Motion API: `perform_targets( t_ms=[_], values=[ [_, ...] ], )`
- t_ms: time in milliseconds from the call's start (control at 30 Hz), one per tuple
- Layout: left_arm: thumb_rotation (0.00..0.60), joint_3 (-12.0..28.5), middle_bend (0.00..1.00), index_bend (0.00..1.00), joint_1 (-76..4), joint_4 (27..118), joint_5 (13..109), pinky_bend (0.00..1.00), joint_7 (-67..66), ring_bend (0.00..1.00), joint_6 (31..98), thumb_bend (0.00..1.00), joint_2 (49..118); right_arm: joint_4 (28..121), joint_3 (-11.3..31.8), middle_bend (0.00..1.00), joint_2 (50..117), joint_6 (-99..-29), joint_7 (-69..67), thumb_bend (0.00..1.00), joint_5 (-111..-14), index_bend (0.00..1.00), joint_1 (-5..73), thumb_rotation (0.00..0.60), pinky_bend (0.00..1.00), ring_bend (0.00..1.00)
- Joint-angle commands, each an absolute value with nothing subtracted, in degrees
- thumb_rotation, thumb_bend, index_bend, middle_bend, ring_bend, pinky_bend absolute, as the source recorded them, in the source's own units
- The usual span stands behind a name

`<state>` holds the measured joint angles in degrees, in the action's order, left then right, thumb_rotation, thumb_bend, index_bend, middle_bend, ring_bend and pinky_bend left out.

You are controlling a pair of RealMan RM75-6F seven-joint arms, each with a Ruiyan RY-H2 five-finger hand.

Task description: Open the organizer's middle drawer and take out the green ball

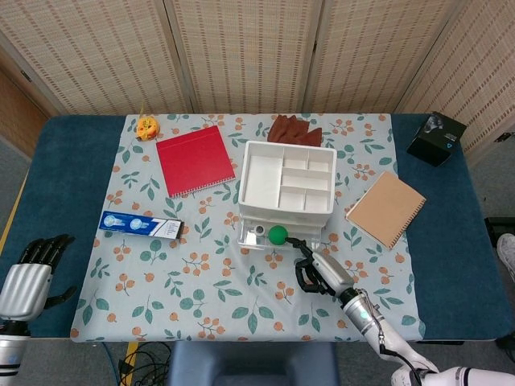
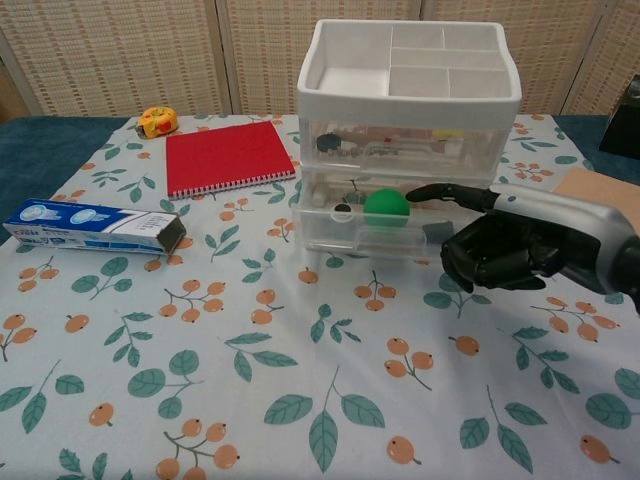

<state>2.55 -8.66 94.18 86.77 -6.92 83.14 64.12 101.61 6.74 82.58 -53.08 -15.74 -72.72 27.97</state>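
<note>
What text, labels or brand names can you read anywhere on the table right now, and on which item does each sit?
Blue toothpaste box: white print along its side, too blurred to read.
Black box at the far right corner: a pale mark on top, too small to read.
Red notebook, tan notebook, white organizer, yellow tape measure: no readable text.

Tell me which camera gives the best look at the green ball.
The chest view: the green ball shows large there, sitting in the organizer's pulled-out bottom drawer, beside the right hand's outstretched finger. The head view shows the ball only from above, as a small green dot at the organizer's front.
</note>
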Motion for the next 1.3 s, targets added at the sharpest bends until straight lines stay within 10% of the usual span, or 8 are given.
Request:
perform_targets(
  t_ms=[33, 833, 1300],
  values=[
    [0.600, 2.5, 0.16, 0.15, -8.7, 94.2, 86.7, 0.13, -7.0, 0.15, 83.0, 0.14, 64.1, 101.5, 6.6, 0.71, 82.2, -52.5, -14.8, 0.69, -71.4, 0.12, 28.2, 0.600, 0.94, 0.85],
    [0.600, 2.6, 0.16, 0.15, -9.1, 94.4, 86.4, 0.13, -7.9, 0.15, 82.5, 0.14, 64.5, 105.5, 3.0, 0.71, 79.8, -53.4, -15.6, 0.69, -75.8, 0.24, 26.7, 0.600, 0.94, 0.85],
    [0.600, 2.5, 0.16, 0.15, -9.1, 94.5, 86.8, 0.13, -7.6, 0.15, 82.9, 0.14, 64.4, 110.1, 1.9, 0.71, 73.6, -56.7, -16.9, 0.56, -83.5, 0.05, 26.2, 0.600, 0.94, 0.85]
  ],
)
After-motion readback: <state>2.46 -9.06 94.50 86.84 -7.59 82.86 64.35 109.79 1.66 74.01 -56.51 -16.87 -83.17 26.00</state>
